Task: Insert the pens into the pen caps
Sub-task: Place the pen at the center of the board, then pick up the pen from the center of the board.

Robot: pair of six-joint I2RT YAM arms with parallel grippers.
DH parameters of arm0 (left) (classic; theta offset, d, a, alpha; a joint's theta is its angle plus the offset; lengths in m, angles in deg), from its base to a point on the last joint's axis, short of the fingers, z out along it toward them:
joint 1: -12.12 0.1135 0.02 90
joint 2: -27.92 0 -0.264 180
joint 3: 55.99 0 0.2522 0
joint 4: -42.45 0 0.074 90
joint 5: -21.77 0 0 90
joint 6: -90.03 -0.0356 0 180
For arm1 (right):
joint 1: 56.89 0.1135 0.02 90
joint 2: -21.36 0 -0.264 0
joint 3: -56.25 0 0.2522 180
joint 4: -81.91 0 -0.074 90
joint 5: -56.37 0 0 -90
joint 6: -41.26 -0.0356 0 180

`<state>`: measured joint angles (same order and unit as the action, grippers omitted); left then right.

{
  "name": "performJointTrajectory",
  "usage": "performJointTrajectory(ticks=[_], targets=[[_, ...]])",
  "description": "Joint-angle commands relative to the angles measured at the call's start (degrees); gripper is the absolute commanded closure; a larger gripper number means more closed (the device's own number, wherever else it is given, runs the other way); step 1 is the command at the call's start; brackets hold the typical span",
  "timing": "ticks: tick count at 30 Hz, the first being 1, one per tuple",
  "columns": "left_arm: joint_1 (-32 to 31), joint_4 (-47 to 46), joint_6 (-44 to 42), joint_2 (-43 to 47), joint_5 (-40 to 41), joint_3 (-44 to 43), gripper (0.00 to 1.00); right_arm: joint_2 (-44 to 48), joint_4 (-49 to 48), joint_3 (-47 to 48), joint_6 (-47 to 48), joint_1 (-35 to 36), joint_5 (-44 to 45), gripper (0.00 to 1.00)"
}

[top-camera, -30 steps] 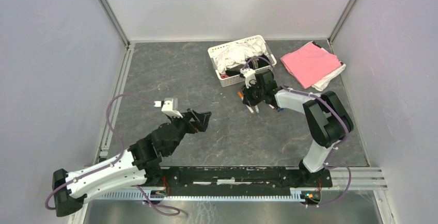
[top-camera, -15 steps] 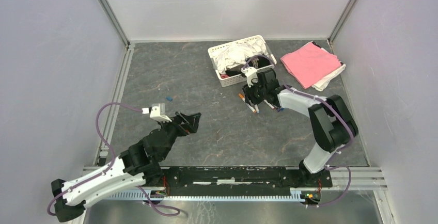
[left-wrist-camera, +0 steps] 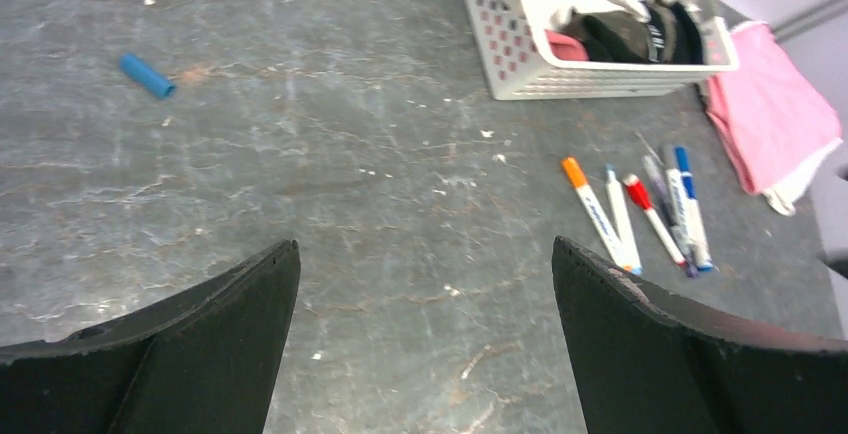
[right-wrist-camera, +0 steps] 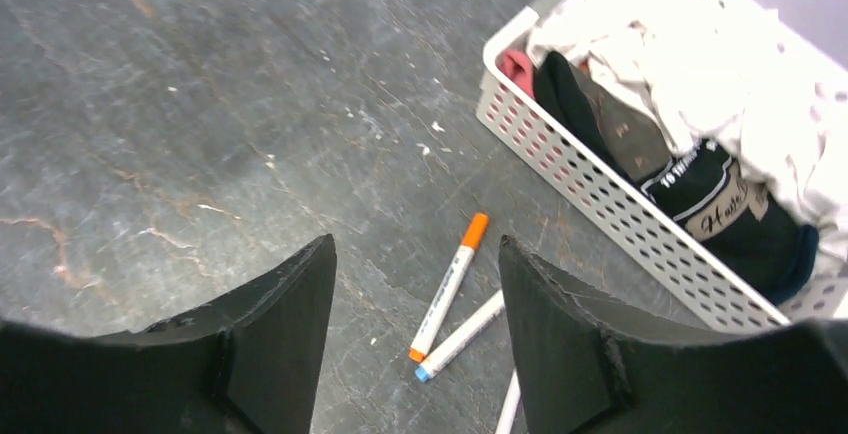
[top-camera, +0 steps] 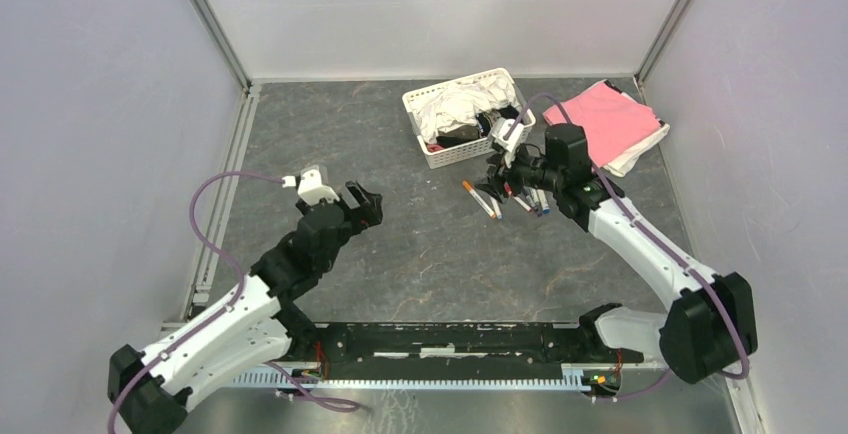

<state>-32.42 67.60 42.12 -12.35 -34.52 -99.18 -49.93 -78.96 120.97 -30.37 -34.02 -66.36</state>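
Several pens lie side by side on the grey table: an orange-capped one (left-wrist-camera: 597, 214) (right-wrist-camera: 450, 289) (top-camera: 479, 197), a white one with a blue end (left-wrist-camera: 622, 222) (right-wrist-camera: 465, 336), then red (left-wrist-camera: 650, 216), dark (left-wrist-camera: 663, 192) and blue (left-wrist-camera: 688, 204) ones. My right gripper (right-wrist-camera: 415, 241) (top-camera: 493, 181) hovers over them, open and holding nothing. A blue pen cap (left-wrist-camera: 146, 75) lies alone far to the left. My left gripper (left-wrist-camera: 424, 244) (top-camera: 360, 204) is wide open above bare table between the cap and the pens. No other loose pen caps show.
A white perforated basket (top-camera: 432, 151) (right-wrist-camera: 560, 169) (left-wrist-camera: 505, 49) full of clothes stands just behind the pens. A folded pink cloth (top-camera: 598, 122) (left-wrist-camera: 775, 119) lies at the back right. Grey walls enclose the table.
My right gripper has opened wider and lifted off the pens, its arm swinging out to the right. The left arm has drawn back towards the left.
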Motion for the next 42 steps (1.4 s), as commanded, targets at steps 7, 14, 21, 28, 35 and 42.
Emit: performJointTrajectory(ticks=[7,14,21,28,35,42], targets=[[20.2,0.4,-3.0,-7.5,-18.6,-7.5,0.0,3.3,-3.6,-2.3,-0.9,-0.3,-22.1,0.04],[29.5,-1.5,-0.3,-15.9,-30.8,-7.6,0.0,6.7,-10.5,-10.3,-0.3,-0.2,-22.0,0.04],[30.8,5.2,1.6,-26.0,-27.3,-13.9,0.05,5.8,-7.2,-9.6,2.4,-0.2,-20.2,0.06],[32.9,9.5,-0.3,-36.3,-18.5,-21.4,0.22,5.4,-7.3,-9.9,1.6,-0.2,-20.0,0.06],[33.1,15.5,5.7,-44.8,-11.3,-27.4,0.51,5.7,-6.6,-9.6,2.3,-0.3,-18.6,0.06],[33.3,15.5,4.2,-48.4,-10.8,-29.3,0.5,4.3,-2.3,-7.9,5.9,-1.0,-13.2,0.06]])
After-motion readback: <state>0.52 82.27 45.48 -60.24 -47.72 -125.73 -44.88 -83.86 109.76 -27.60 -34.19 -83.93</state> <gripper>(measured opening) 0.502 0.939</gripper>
